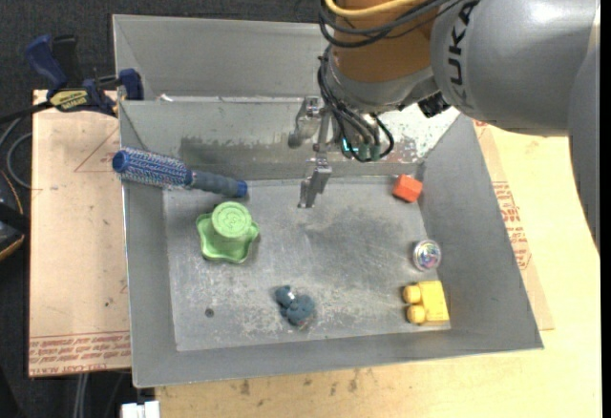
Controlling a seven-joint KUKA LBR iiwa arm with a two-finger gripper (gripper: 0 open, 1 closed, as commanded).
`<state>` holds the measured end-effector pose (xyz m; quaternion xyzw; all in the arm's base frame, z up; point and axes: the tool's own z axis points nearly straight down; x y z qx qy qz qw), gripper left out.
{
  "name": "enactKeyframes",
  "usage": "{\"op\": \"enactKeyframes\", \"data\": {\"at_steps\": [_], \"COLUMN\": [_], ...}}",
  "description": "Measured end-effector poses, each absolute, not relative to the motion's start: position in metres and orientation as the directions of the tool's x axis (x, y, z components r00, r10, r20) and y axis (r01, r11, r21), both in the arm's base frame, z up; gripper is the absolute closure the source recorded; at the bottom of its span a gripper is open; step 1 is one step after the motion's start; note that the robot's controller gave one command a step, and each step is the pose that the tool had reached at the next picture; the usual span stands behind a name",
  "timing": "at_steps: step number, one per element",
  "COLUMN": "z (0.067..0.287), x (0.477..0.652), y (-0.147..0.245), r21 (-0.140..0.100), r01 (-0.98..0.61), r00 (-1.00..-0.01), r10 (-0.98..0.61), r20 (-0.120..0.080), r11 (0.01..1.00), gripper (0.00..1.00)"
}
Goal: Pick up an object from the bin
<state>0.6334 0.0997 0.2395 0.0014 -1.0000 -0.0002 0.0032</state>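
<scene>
Gripper (309, 187) is hanging low by the back wall of the bin (229, 125), over bare floor; you cannot tell whether it is clenched or released. Blue brush (178, 172) is lying just to its left, orange block (408, 188) to its right, green flower-shaped cup (229, 233) further front-left.

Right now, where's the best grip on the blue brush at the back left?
Probably the smooth handle, from straight above, squeezing across its narrow width. The brush lies lengthwise with its bristly head at the left wall; the handle end sticks out over bare floor, nearest the gripper.
</scene>
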Motion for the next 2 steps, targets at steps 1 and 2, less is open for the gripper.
{"op": "enactKeyframes", "data": {"at_steps": [1,2], "z": [0.116,0.109], "x": [0.643,0.643], "y": [0.178,0.200], "r21": [0.002,-0.002], "r01": [-0.122,-0.229], "r00": [-0.992,-0.973], "r10": [-0.122,-0.229], "r20": [-0.011,-0.005], "r11": [0.993,0.973], "gripper": [0.00,0.00]}}
